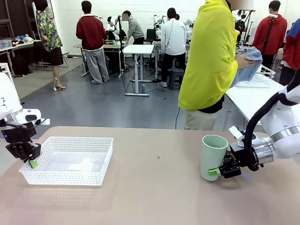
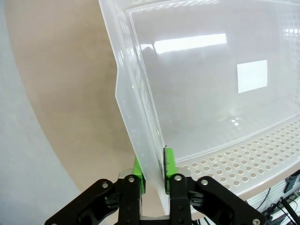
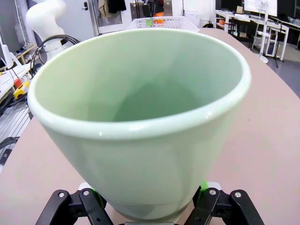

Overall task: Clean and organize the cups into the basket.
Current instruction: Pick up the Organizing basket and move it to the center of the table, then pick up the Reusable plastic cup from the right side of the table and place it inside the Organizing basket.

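Right tool point(image 1: 217, 172), lower right, clamps mint cup point(image 1: 213, 154); left tool point(image 1: 33, 163) pinches basket point(image 1: 79, 139) wall. Next: carry cup into basket.

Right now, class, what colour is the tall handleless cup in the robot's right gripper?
The tall cup is pale mint green, clearest in the right wrist view.

You have bare tan tabletop point(image 1: 154, 187) free between the shallow white lattice plastic basket point(image 1: 65, 176) at left and the upright mint green tumbler point(image 1: 213, 154) at right, left gripper point(image 1: 33, 164) clamped on the basket's left wall, right gripper point(image 1: 215, 171) gripping the tumbler's foot, basket open from above.
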`<control>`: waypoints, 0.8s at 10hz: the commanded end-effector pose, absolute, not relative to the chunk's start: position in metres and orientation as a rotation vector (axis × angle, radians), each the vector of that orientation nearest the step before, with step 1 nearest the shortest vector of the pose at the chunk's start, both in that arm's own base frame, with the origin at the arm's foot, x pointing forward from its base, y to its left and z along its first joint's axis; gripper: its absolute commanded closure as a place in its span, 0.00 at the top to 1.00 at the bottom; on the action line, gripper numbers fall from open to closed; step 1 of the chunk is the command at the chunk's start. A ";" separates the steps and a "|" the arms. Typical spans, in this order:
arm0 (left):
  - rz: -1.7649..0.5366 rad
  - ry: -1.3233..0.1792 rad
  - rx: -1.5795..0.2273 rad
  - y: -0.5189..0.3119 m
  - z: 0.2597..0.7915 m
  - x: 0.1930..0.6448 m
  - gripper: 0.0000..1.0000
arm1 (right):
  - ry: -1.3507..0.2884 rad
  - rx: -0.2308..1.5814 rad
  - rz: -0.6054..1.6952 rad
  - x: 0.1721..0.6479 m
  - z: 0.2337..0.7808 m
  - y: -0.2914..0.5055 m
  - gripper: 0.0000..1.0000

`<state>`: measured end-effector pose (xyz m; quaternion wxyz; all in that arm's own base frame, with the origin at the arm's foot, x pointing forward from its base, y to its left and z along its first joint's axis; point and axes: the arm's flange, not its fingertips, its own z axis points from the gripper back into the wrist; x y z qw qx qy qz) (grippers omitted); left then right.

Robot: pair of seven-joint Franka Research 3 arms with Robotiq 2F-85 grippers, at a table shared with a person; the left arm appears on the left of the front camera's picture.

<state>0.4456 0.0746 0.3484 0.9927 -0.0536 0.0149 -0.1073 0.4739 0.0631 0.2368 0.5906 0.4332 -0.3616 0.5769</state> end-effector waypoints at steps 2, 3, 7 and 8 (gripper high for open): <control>-0.214 0.012 -0.111 0.076 0.347 0.445 0.00 | -0.862 1.002 1.355 0.478 0.231 0.067 0.00; -0.215 0.015 -0.112 0.076 0.347 0.445 0.00 | -0.862 1.003 1.355 0.478 0.230 0.067 0.00; -0.194 0.016 -0.106 0.077 0.348 0.447 0.00 | -0.872 1.004 1.354 0.477 0.233 0.065 0.22; -0.154 0.046 -0.091 0.074 0.351 0.449 0.00 | -0.891 0.986 1.338 0.472 0.244 0.064 0.00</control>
